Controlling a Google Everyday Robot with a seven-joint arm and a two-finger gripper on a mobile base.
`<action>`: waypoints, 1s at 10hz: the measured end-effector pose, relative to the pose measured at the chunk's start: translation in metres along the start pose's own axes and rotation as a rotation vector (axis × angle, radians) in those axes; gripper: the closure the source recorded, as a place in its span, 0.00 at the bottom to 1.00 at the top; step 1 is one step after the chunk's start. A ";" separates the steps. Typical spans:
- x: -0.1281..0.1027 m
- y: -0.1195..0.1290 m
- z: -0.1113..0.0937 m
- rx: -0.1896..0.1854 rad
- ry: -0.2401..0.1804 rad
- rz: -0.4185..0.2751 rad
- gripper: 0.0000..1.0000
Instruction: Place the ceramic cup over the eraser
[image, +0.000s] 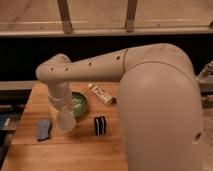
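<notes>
Since the gripper (62, 107) hangs off the downturned wrist over the left half of the wooden table (75, 152) with its fingers closed narrow on the ceramic cup (66, 122), the only thing that matters next is where the eraser (100, 125) sits from it. It stands sideways, toward the table's right edge as the camera sees it, at about the same depth from the front edge and apart from the cup, with bare wood between. The cup hangs below the wrist, wide end down by the look of it and slightly tilted; it is clear of the wood. The eraser stands upright, long axis vertical, stripes facing the camera. The green bowl (80, 102) is just behind the cup, toward the back edge; the flat blue-grey pad (44, 129) is near the left edge and the white bottle (101, 93) lies behind the eraser. Judgement: the move is a short sideways carry, high enough to clear the eraser's top, then straight down.
</notes>
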 end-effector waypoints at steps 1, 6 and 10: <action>0.012 -0.042 -0.056 0.049 -0.013 0.049 1.00; 0.104 -0.109 -0.129 0.110 -0.058 0.245 1.00; 0.174 -0.114 -0.123 0.107 -0.089 0.384 1.00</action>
